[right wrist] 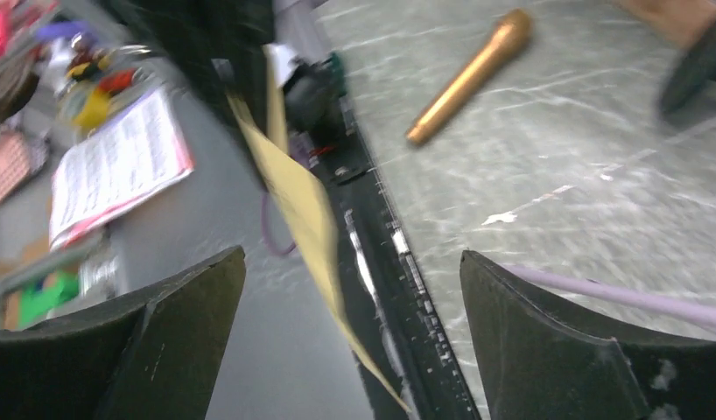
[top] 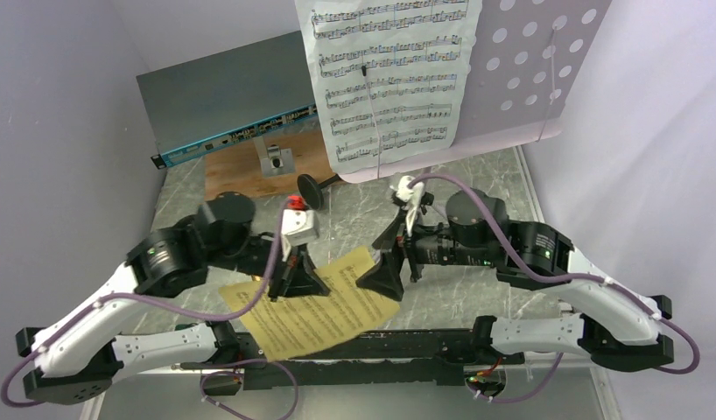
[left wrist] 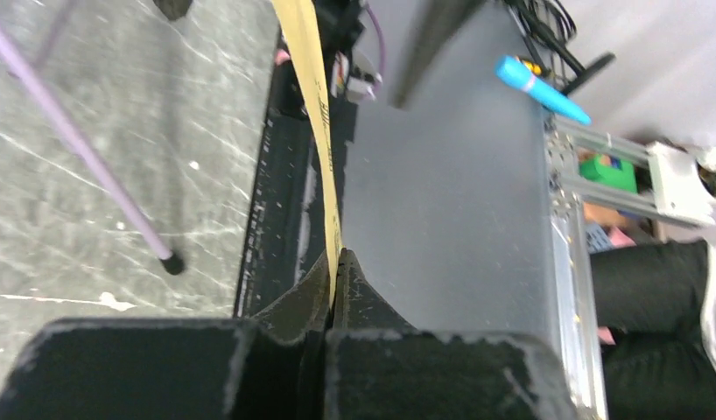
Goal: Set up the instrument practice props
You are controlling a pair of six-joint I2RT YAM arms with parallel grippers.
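At the near edge of the table, about midway along it, we find the yellow music sheet (top: pixel 324 302), a tan-yellow page printed with black staves. It is turned at a slant, and its lower part hangs over the black rail that runs along that edge. The left gripper (left wrist: pixel 335 273) is clenched on the sheet. In the left wrist view the paper shows edge-on as a thin yellow line, pinched between the two black fingertips. The right gripper (right wrist: pixel 350 258) stands just beside the sheet's right-hand end with its jaws spread wide and grasping nothing. In its own view the page rises in the gap between the two fingers and touches neither.

Further out on the grey marble-patterned table top (top: pixel 354 219), the gold microphone (right wrist: pixel 468 77) lies flat on its side, well apart from the sheet. Toward the far edge, the white music sheet (top: pixel 389 79), with its rows of black notes, rests against the pale lilac perforated music stand (top: pixel 529 70), covering the left part of its desk. The short black round-based mic stand (top: pixel 311 190) sits just beside the near edge of a wooden board (top: pixel 236 171) carrying a small metal block (top: pixel 276 160). It lies tipped over on its side. Behind the board, at the far left corner, lies a flat grey network switch with a blue front (top: pixel 223 101).
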